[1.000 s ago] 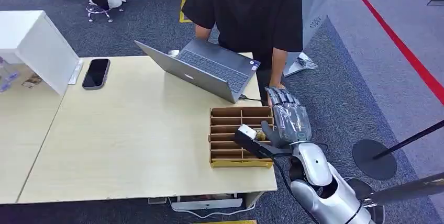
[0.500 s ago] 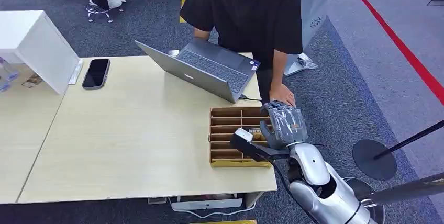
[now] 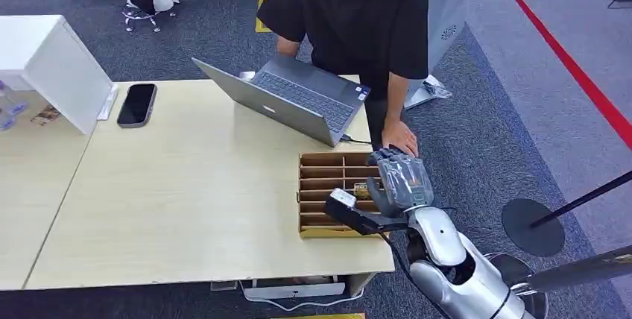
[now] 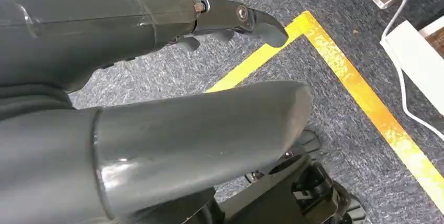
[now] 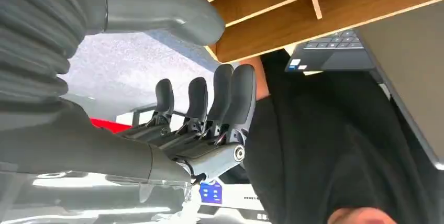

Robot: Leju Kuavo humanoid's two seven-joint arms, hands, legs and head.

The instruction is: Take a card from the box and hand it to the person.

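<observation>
The brown cardboard divider box (image 3: 328, 177) lies near the table's front right corner. A small yellowish card (image 3: 363, 188) lies in one of its right-hand slots. My right hand (image 3: 399, 179) hovers over the box's right side with its fingers half curled and its thumb apart, holding nothing. In the right wrist view the fingers (image 5: 220, 98) bend up toward the thumb. My left hand (image 4: 157, 77) hangs above the carpet, holding nothing. The person (image 3: 358, 13) stands behind the table, one hand (image 3: 400, 140) at its right edge.
An open grey laptop (image 3: 287, 99) sits just behind the box, with a cable running off its corner. A black phone (image 3: 136, 103) and a white box (image 3: 52, 65) lie at the far left. A black stand base (image 3: 533, 226) is on the carpet to the right.
My right hand has moved left and closer over the box's right side. The person's hand is still at the table's edge.
</observation>
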